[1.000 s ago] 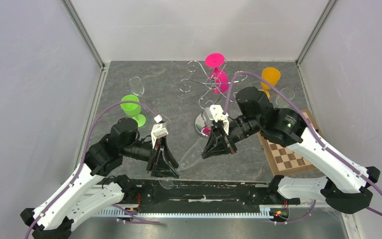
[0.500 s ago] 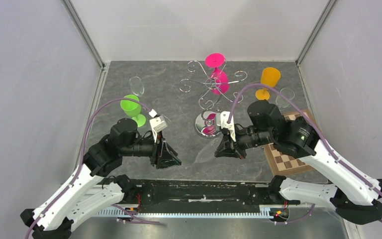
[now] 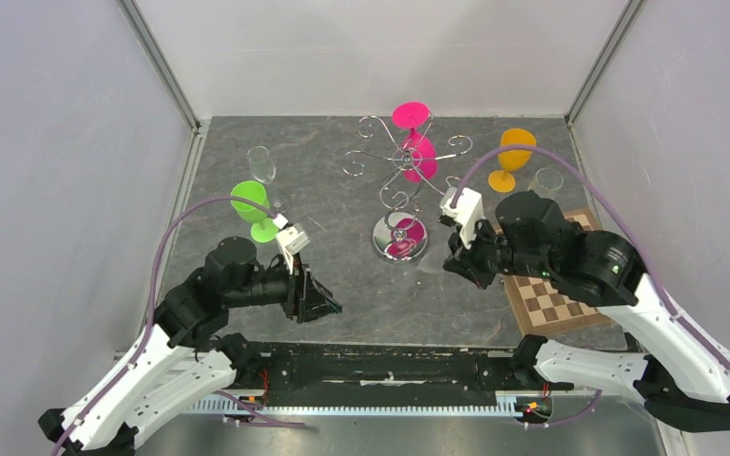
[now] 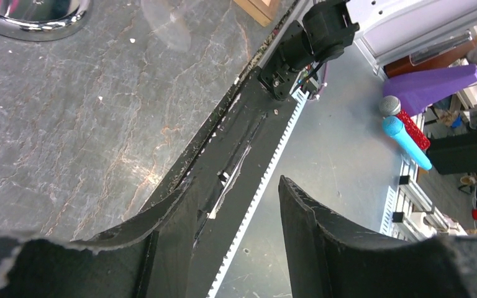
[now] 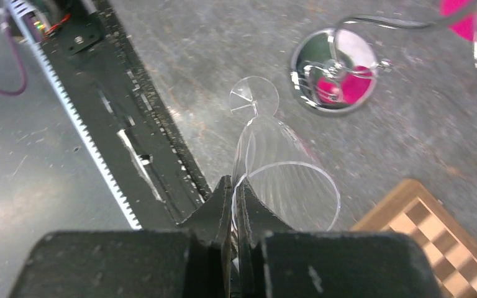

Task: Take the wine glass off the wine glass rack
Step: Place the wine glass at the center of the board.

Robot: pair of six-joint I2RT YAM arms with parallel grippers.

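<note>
Wine glass (image 5: 281, 158) risk comes first, and it starts at your right tool (image 5: 233, 186). Its jaws are clenched on one thin spot of the rim and nowhere else, so the whole bowl hangs from an edge pinch. The wall is clear, smooth and faintly ribbed, which looks slippery, so a quick wrist turn could let it swing or slide out.

The glass is off the wine glass rack (image 3: 404, 171), at about 4 o'clock from the rack's mirrored base. Its bowl is up and its flat round foot points down toward the table (image 3: 342, 199). The foot is not actually touching. If you release before it sits flat, the tall, narrow shape on a thin stem will probably tip and roll toward the 6 o'clock edge.

The polished chrome base is near the foot, so a drift toward 10 o'clock could knock it and shake the curled wire arms. A pink glass (image 3: 418, 152) hangs upside down there. At 3 o'clock the raised wooden edge of the chessboard (image 3: 551, 294) would make uneven footing.

Behind the right arm at 12 o'clock, an orange glass (image 3: 516, 147) stands close to the cable loop. Your left tool (image 4: 235, 183) is released and empty at 8 o'clock, over the dark, veined stone-look table.
</note>
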